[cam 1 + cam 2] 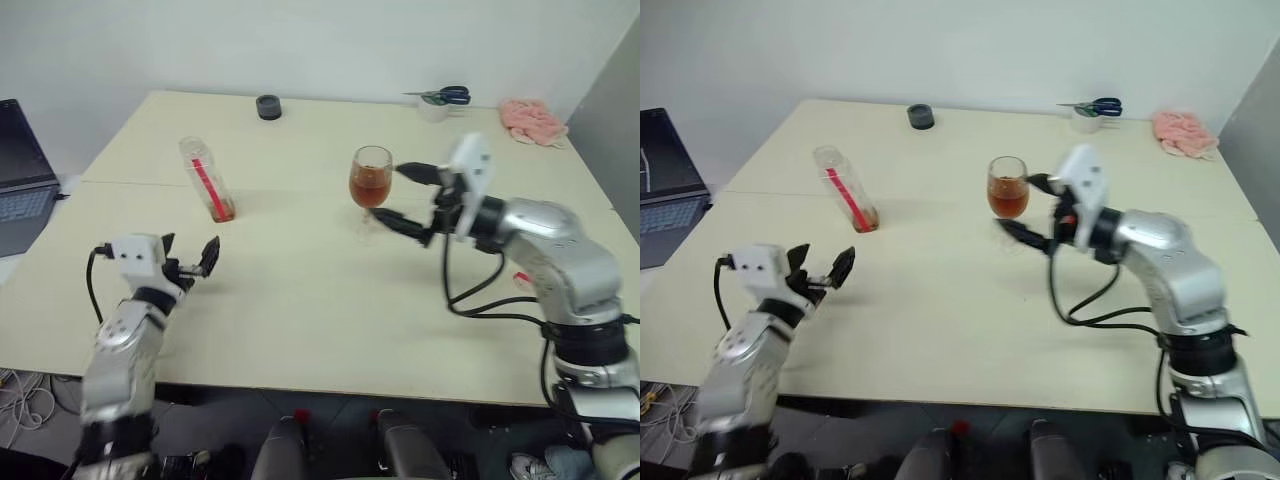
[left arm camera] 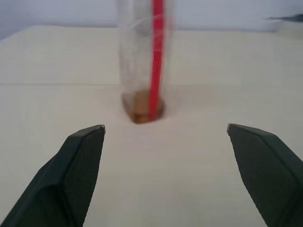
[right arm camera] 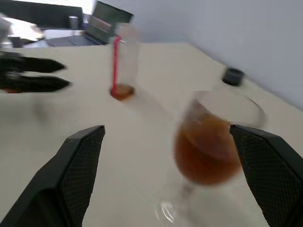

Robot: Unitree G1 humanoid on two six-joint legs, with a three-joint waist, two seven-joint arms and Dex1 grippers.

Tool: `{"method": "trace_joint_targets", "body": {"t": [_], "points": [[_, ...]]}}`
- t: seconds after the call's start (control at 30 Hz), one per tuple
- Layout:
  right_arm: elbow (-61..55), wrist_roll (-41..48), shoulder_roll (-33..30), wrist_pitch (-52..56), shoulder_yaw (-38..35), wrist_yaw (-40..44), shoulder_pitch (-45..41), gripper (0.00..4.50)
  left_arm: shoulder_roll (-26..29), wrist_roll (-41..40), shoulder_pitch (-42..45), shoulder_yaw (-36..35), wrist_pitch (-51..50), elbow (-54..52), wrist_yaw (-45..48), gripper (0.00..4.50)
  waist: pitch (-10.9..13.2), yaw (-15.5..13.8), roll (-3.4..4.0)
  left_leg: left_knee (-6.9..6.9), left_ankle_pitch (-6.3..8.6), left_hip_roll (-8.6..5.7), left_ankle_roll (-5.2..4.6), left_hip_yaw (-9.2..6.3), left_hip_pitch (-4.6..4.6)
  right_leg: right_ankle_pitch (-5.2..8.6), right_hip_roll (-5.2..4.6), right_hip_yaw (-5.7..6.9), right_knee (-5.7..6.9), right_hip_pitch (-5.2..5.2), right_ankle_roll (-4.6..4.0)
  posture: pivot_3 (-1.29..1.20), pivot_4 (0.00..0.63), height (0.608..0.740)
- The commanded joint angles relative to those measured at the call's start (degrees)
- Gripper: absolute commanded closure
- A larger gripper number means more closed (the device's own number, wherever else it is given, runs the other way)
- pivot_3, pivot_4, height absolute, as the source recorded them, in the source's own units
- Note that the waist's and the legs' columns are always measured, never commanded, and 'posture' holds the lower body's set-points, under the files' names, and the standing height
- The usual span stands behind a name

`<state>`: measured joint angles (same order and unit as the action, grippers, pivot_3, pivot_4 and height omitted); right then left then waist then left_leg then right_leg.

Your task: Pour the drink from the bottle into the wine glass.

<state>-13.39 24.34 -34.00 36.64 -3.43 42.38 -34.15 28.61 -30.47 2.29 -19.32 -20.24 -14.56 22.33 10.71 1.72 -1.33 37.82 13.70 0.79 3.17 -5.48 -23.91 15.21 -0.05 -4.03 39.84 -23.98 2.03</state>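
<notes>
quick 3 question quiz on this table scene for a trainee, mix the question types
1. True or false: the bottle stands upright on the table.
2. Where is most of the drink now? A) bottle B) wine glass C) spilled on the table
3. Fill in: the left pincer is ____, with the bottle standing free beyond it.

Key: 1 true. 2 B; only a little is left at the bottle's base. 3 open.

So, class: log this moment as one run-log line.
bottle: upright, nearly empty | wine glass: holds drink | left gripper: open, free | right gripper: open just short of glass
</notes>
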Motion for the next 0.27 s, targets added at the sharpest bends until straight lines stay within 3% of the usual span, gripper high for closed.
{"method": "trace_joint_targets", "body": {"t": [0.03,0.17,0.27], "points": [[-2.83,2.8,-3.16,-0.19,-5.47,1.62,3.08,0.0,5.29,-10.29,-0.41,-2.46,-10.03,-12.95,2.42,0.07,0.0,-0.2,0.05,0.01,0.0,-0.08,0.0,-0.01,0.06,0.01,0.05,0.04,-0.01,0.09,0.01,0.0,0.15,0.74],[-3.41,4.9,-4.27,-0.09,-5.96,3.17,4.19,0.0,8.87,-13.96,3.95,-2.84,-14.56,-13.26,2.94,0.07,0.02,0.19,0.13,-0.33,0.02,-0.19,-0.03,0.23,1.05,0.08,0.32,-0.08,-0.39,1.02,0.04,0.0,0.15,0.74],[-3.52,5.18,-3.84,-0.26,-4.61,3.3,4.23,0.0,10.29,-15.75,7.08,-2.53,-17.18,-13.48,3.32,0.07,0.02,0.61,0.12,-0.46,0.02,0.03,-0.03,0.23,1.1,0.12,0.58,-0.09,-0.46,1.0,-0.04,0.0,0.15,0.74]]}}
